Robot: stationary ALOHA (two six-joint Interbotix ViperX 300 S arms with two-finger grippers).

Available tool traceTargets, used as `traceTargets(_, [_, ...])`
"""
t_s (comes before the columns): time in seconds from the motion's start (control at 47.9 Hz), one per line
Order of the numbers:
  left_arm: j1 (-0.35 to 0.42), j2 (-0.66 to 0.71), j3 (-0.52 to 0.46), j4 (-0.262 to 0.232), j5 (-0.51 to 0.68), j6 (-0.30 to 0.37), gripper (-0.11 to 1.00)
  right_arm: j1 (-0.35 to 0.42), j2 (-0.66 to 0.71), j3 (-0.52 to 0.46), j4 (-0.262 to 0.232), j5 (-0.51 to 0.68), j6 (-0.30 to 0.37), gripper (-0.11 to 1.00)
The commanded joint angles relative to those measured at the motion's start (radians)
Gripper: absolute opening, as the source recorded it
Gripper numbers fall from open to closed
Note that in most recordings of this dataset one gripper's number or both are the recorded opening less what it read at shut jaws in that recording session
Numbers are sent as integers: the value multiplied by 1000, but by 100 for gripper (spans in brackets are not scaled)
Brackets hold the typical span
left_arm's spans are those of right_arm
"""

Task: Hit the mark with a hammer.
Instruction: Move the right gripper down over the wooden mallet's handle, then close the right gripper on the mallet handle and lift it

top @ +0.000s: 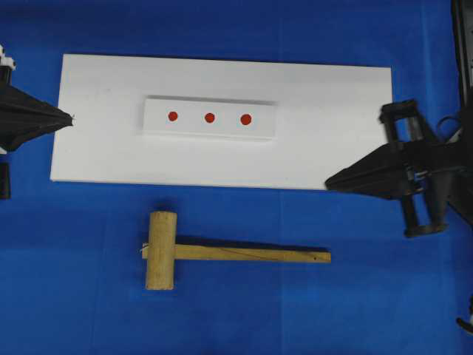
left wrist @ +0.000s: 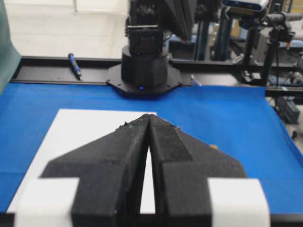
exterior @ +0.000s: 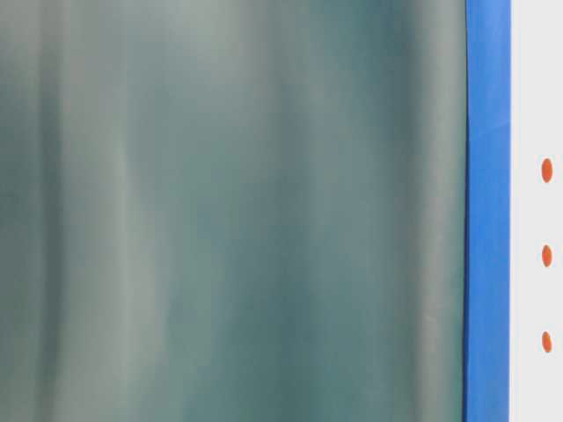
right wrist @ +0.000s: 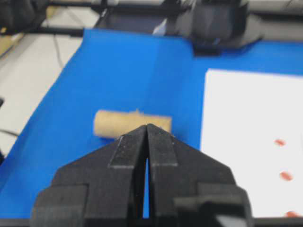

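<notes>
The hammer [top: 222, 253], a light-tan wooden mallet, lies flat on the blue cloth below the white board [top: 96, 148], head to the left, handle pointing right. Its head [right wrist: 130, 124] shows just beyond my right gripper's tips in the right wrist view. Three red marks [top: 209, 117] sit in a row on a small white block [top: 209, 118] on the board; the same marks [exterior: 546, 256] appear at the right edge of the table-level view. My left gripper [top: 71, 117] is shut and empty at the board's left edge. My right gripper [top: 329, 181] is shut and empty at the board's lower right corner.
The other arm's black base [left wrist: 144, 71] stands at the far end of the blue cloth, with a pen [left wrist: 75, 65] on the black frame beside it. A blurred grey-green surface [exterior: 229, 211] fills most of the table-level view.
</notes>
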Motion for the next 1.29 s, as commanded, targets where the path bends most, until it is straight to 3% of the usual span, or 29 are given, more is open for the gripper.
traceTargets(0.0, [-3, 6, -23, 0, -3, 5, 0, 15, 81, -46, 2, -51, 25, -1])
traceTargets(0.188, [-3, 11, -21, 0, -3, 5, 0, 41, 259, -132, 2, -55, 67, 22])
traceTargets(0.397, [-2, 12, -18, 0, -2, 5, 0, 74, 433, -235, 12, -9, 74, 79])
traceTargets(0.459, [-2, 12, -15, 0, 0, 5, 0, 78, 480, -256, 32, -9, 75, 90])
traceTargets(0.626, [-2, 12, -12, 0, 0, 5, 0, 83, 617, -301, 110, -38, 74, 87])
traceTargets(0.96, [-2, 14, 0, 0, 0, 5, 0, 114, 834, -367, 193, -158, 74, 87])
traceTargets(1.273, [3, 14, 5, 0, 0, 5, 0, 143, 960, -433, 218, -170, 69, 87])
